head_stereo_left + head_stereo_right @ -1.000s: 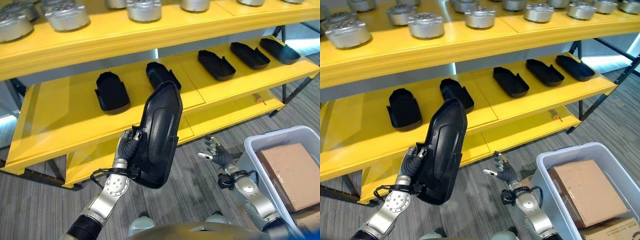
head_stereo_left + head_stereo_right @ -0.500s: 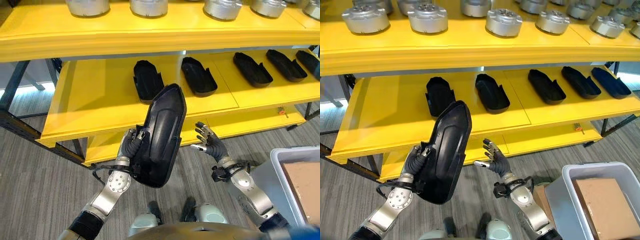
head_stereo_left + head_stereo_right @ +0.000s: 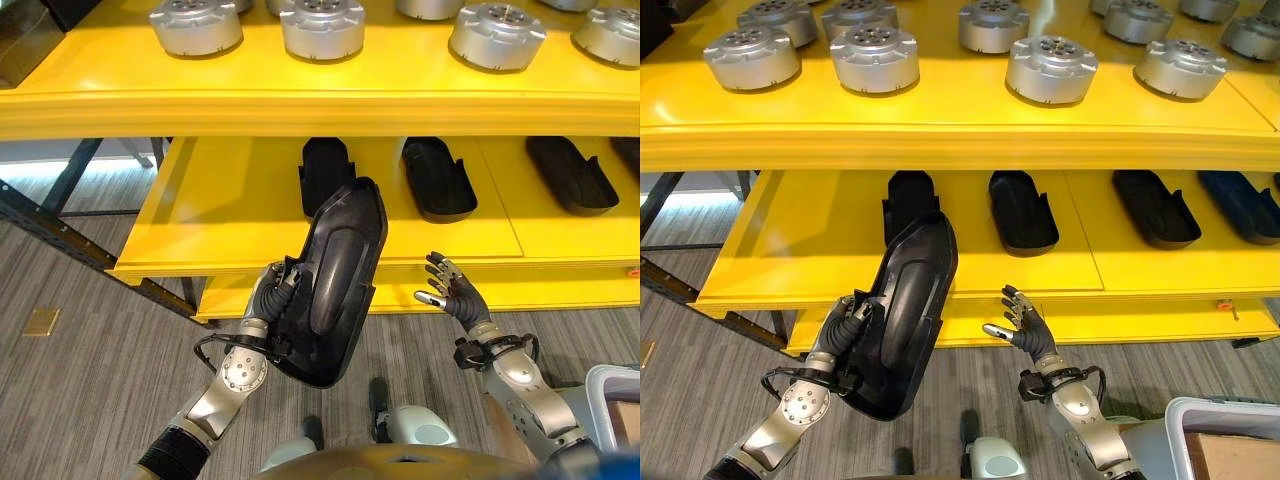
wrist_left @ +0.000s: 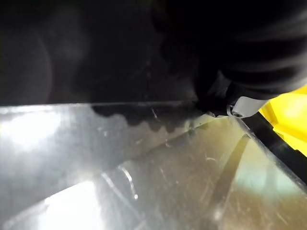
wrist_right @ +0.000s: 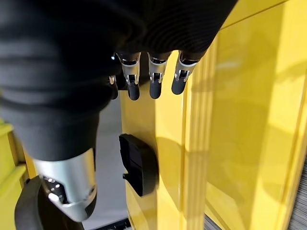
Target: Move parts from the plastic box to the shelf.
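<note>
A long black part (image 3: 338,285) is held upright in the left hand (image 3: 272,300), whose fingers are curled round its lower edge; it is raised in front of the yellow shelf (image 3: 230,215) — not resting on it; the right hand (image 3: 452,295) is held just beside the part, apart from it, fingers spread and empty. More black parts (image 3: 1025,210) (in a row) lie on the middle board; silver discs (image 3: 1050,68) stand on the board above.
</note>
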`<state>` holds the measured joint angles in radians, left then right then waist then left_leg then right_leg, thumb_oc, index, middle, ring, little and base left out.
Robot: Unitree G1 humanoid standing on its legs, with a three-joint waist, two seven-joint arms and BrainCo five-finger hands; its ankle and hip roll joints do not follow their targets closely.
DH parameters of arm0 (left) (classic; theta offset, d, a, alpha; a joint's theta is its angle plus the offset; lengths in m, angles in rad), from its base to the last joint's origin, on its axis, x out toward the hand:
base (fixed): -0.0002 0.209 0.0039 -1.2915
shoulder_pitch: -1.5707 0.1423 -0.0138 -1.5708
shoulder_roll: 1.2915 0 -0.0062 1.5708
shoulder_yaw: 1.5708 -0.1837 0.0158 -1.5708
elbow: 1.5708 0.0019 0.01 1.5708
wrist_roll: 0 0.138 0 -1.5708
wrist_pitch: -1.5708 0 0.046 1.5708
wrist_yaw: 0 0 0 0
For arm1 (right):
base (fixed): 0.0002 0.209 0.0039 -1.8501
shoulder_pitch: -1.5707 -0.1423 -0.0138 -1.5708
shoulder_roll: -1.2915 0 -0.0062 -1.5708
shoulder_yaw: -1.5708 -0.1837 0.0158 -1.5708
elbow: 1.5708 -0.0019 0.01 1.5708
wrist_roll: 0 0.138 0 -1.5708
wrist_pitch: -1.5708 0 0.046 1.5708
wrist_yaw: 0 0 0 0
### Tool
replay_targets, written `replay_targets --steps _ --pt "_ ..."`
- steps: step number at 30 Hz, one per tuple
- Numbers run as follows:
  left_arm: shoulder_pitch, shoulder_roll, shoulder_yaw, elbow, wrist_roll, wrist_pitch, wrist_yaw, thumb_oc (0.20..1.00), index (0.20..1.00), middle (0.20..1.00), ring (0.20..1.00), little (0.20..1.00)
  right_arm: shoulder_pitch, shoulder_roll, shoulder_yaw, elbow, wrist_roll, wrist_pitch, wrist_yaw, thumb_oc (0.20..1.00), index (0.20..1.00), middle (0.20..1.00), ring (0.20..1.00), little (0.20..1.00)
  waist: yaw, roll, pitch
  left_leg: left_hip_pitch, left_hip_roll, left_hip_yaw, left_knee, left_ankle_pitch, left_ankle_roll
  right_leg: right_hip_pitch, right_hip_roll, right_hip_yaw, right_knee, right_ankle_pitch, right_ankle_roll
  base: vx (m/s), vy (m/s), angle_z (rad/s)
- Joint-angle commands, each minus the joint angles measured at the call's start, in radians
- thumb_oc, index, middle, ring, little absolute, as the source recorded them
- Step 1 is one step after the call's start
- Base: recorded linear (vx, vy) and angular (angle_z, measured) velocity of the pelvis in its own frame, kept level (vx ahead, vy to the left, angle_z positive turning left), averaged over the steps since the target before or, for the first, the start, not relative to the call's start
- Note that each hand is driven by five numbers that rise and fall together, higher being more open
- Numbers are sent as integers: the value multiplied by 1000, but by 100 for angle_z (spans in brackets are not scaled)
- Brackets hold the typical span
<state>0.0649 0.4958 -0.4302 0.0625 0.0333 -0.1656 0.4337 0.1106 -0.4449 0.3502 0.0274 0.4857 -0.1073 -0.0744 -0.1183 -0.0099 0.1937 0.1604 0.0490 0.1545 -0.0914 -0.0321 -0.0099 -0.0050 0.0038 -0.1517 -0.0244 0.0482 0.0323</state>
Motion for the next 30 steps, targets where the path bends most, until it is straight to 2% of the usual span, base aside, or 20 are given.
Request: replay_targets --steps 1,2,3,4,5,8,10,11,13,16,17,18,20,21,22,24,25,26,28,30 --pt "-60 -3 19 -43 14 -68 13 200 200 200 200 200 -48 2 11 -50 -5 -70 -16 1000 1000 1000 1000 1000 -1 -13 -1 -35 -97 190 153 -91 48 14 -35 -67 89 -57 55 258 -176 14" --pt "-67 -2 18 -42 9 -69 18 200 200 200 200 200 -50 -4 3 -45 -2 -74 -19 1000 1000 1000 1000 1000 -6 -11 0 -49 -75 213 232 -113 35 25 -48 -81 102 -80 49 192 -164 15" --pt "-78 -3 16 -39 2 -70 22 200 200 200 200 200 -53 -8 -4 -46 -9 -76 -25 1000 1000 1000 1000 1000 -14 -11 7 -83 -41 244 330 -99 14 33 -56 -96 109 -94 35 116 -127 25" --pt "-96 -8 13 -40 -5 -63 27 200 200 200 200 200 -59 -14 -11 -40 -25 -85 -36 1000 1000 1000 1000 1000 -28 -15 15 -125 35 308 448 -49 -22 45 -69 -119 115 -113 15 69 -109 46" --pt "-106 -15 15 -38 -9 -59 27 200 200 200 200 200 -66 -19 -17 -34 -32 -83 -40 1000 1000 1000 1000 1000 -43 -9 17 -134 107 336 486 -29 -45 48 -65 -129 125 -133 -2 77 -36 58" --pt "-109 -23 21 -33 -13 -54 28 200 200 200 200 200 -68 -26 -25 -31 -34 -58 -37 1000 1000 1000 1000 1000 -56 0 7 -106 154 338 406 10 -50 48 -69 -127 138 -146 -13 92 85 23" --pt "-88 -22 34 -28 -28 -67 43 200 200 200 200 200 -51 -49 -32 -37 -24 -65 -35 1000 1000 1000 1000 1000 -54 8 -3 -84 180 262 271 93 -78 45 -79 -102 164 -169 -18 143 289 -30" --pt "-77 -17 42 -26 -36 -79 50 200 200 200 200 200 -44 -62 -37 -46 -19 -72 -40 1000 1000 1000 1000 1000 -56 9 -8 -84 236 222 213 169 -103 31 -97 -95 205 -197 -24 103 346 -64" --pt "-75 -16 44 -22 -39 -90 56 200 200 200 200 200 -37 -75 -39 -53 2 -79 -43 1000 1000 1000 1000 1000 -58 18 -6 -91 289 205 166 241 -107 6 -109 -95 251 -208 -35 0 283 -48" --pt "-78 -21 46 -15 -64 -102 63 200 200 200 200 200 -14 -101 -57 -75 18 -67 -37 1000 1000 1000 1000 1000 -76 41 -2 -75 351 189 113 310 -130 -39 -162 -80 357 -252 -29 58 428 -29" --pt "-95 -25 42 -11 -96 -98 56 200 200 200 200 200 -1 -112 -67 -86 -1 -54 -34 1000 1000 1000 1000 1000 -93 55 -2 -76 365 192 115 323 -151 -43 -191 -67 392 -278 -20 87 548 4" --pt "-99 -29 45 -12 -104 -95 45 200 200 200 200 200 1 -114 -67 -85 -2 -48 -34 1000 1000 1000 1000 1000 -91 67 0 -70 363 189 101 305 -136 -62 -201 -66 426 -275 -16 138 545 20" --pt "-96 -30 51 -25 -115 -84 23 200 200 200 200 200 5 -112 -63 -78 -4 -46 -50 1000 1000 1000 1000 1000 -83 80 -2 -67 348 141 104 283 -134 -74 -216 -42 464 -286 -6 124 415 9" --pt "-98 -33 49 -37 -109 -80 16 200 200 200 200 200 7 -111 -67 -75 -3 -43 -67 1000 1000 1000 1000 1000 -85 99 -4 -61 327 146 111 242 -124 -74 -220 -41 471 -289 -5 190 523 -32" --pt "-105 -31 49 -46 -106 -72 13 200 200 200 200 200 17 -104 -81 -77 -10 -43 -78 1000 1000 1000 1000 1000 -96 102 -4 -55 300 162 118 217 -126 -56 -238 -41 468 -299 7 220 596 -23" --pt "-125 -33 40 -42 -110 -46 15 200 200 200 200 200 43 -91 -109 -83 -11 -38 -111 1000 1000 1000 1000 1000 -106 110 -1 -68 249 194 130 141 -89 -29 -256 -41 428 -259 28 178 536 -10" --pt "-127 -32 42 -43 -108 -39 33 200 200 200 200 200 54 -78 -120 -80 -17 -57 -141 1000 1000 1000 1000 1000 -104 107 -3 -61 215 203 119 99 -79 -8 -270 -44 378 -222 53 160 447 5" --pt "-119 -27 53 -53 -88 -36 60 200 200 200 200 200 66 -61 -131 -89 -36 -66 -171 1000 1000 1000 1000 1000 -98 104 -4 -51 197 216 104 83 -74 9 -279 -57 332 -194 73 141 279 2" --pt "-77 -6 85 -82 -81 -26 85 200 200 200 200 200 75 -34 -137 -125 -87 -79 -235 1000 1000 1000 1000 1000 -82 71 3 -32 177 252 92 60 -65 31 -313 -89 239 -117 118 40 61 0" --pt "-44 4 99 -108 -65 -43 93 200 200 200 200 200 78 -31 -145 -157 -105 -83 -262 1000 1000 1000 1000 1000 -66 52 6 -29 169 260 91 39 -65 47 -323 -105 210 -109 137 9 -76 -17"
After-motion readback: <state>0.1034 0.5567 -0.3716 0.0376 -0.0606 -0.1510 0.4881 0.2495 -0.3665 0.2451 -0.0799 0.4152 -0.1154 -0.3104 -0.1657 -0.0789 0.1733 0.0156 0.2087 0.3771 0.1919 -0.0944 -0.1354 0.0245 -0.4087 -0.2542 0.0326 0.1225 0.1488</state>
